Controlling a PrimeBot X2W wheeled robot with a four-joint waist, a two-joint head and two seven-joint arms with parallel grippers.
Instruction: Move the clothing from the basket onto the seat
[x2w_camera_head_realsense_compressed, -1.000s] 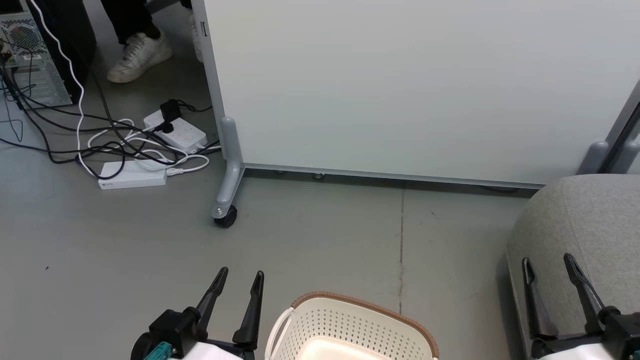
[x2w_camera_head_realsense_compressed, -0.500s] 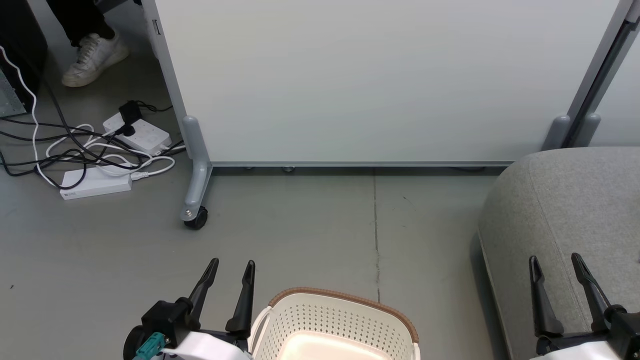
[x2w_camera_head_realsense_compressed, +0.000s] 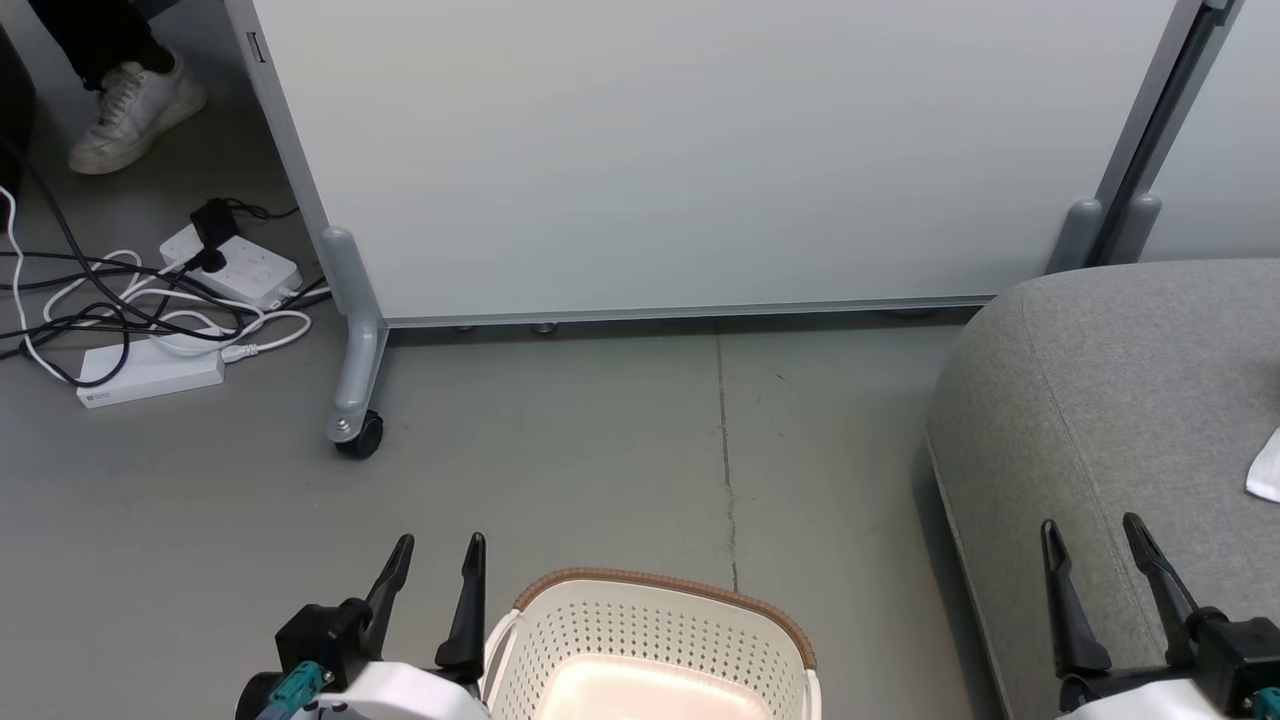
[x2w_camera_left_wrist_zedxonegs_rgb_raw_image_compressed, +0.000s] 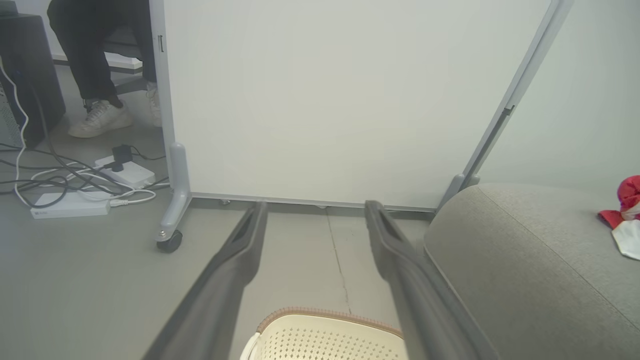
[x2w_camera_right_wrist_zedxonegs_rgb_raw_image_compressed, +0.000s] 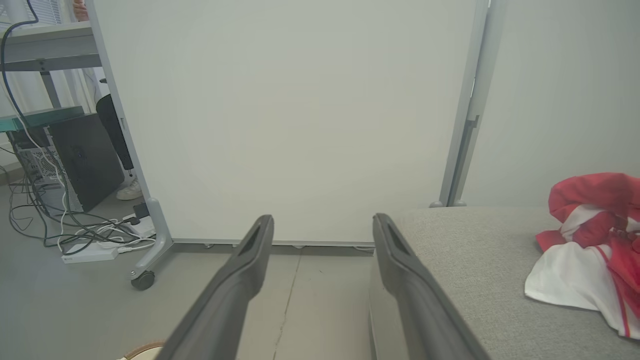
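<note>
The cream perforated basket (x2w_camera_head_realsense_compressed: 650, 640) with a brown rim stands on the floor at the bottom centre, and the part of its inside in view holds nothing; its rim also shows as the basket (x2w_camera_left_wrist_zedxonegs_rgb_raw_image_compressed: 325, 335). My left gripper (x2w_camera_head_realsense_compressed: 437, 545) is open just left of it. The grey seat (x2w_camera_head_realsense_compressed: 1100, 400) fills the right side, with my right gripper (x2w_camera_head_realsense_compressed: 1092, 530) open over its front corner. Red and white clothing (x2w_camera_right_wrist_zedxonegs_rgb_raw_image_compressed: 595, 245) lies crumpled on the seat (x2w_camera_right_wrist_zedxonegs_rgb_raw_image_compressed: 475, 270) at the right; a white edge of the clothing (x2w_camera_head_realsense_compressed: 1266, 468) and a small part of the clothing (x2w_camera_left_wrist_zedxonegs_rgb_raw_image_compressed: 625, 215) show elsewhere.
A pale wheeled partition (x2w_camera_head_realsense_compressed: 700, 150) stands across the back, its caster (x2w_camera_head_realsense_compressed: 357, 440) on the floor. Power strips and tangled cables (x2w_camera_head_realsense_compressed: 150, 310) lie at the left. A person's white shoe (x2w_camera_head_realsense_compressed: 125, 110) is at the top left. A dark computer tower (x2w_camera_right_wrist_zedxonegs_rgb_raw_image_compressed: 75, 160) stands beyond.
The camera has turned right: partition, cables and shoe slid left in view and more of the seat came in, with a white edge of clothing. Both grippers stay open.
</note>
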